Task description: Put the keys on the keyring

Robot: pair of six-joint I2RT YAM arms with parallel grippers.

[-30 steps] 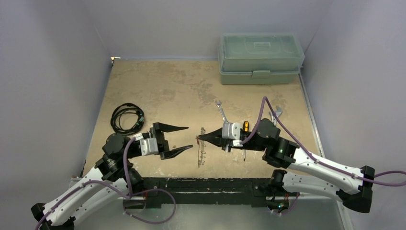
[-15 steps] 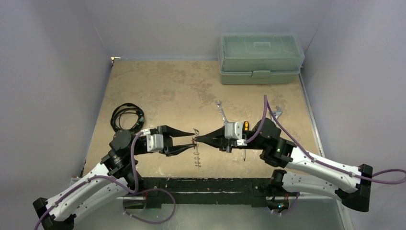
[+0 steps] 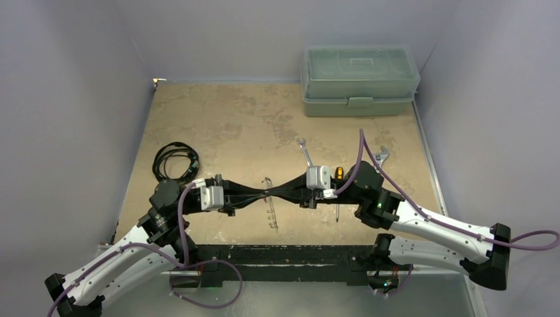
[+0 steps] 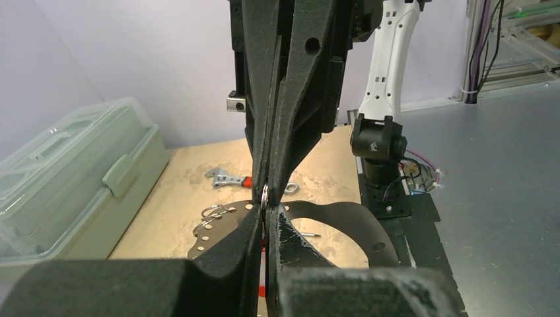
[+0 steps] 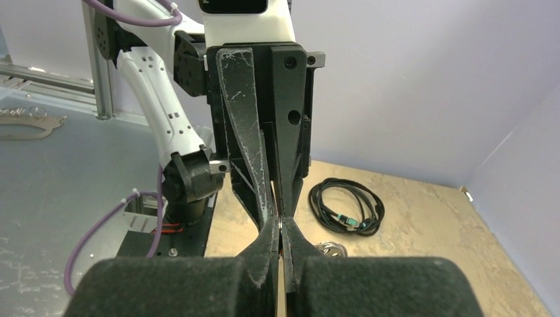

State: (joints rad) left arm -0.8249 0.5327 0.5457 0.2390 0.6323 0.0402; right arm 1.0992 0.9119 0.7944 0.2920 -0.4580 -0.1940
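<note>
My two grippers meet tip to tip above the table's near middle. The left gripper [image 3: 264, 193] and the right gripper [image 3: 275, 193] are both shut. The keyring [image 3: 272, 214], a thin plate fringed with small rings, hangs on edge under the meeting point. In the left wrist view my left gripper [image 4: 266, 214] pinches a key [image 4: 264, 196], a small silvery piece with a red tag showing lower between the fingers. The keyring [image 4: 343, 214] curves behind as a dark band with small rings [image 4: 212, 212]. In the right wrist view the right gripper [image 5: 280, 228] clamps a silvery edge.
A green toolbox [image 3: 360, 79] stands at the back right. A coiled black cable [image 3: 175, 162] lies on the left. A spanner [image 3: 305, 150], an adjustable wrench [image 3: 380, 158] and an orange-handled screwdriver [image 3: 339, 174] lie beside the right arm.
My left gripper has moved right to the right gripper's tips and gone from open to shut there. The right gripper stayed shut and drifted slightly left with the keyring.
</note>
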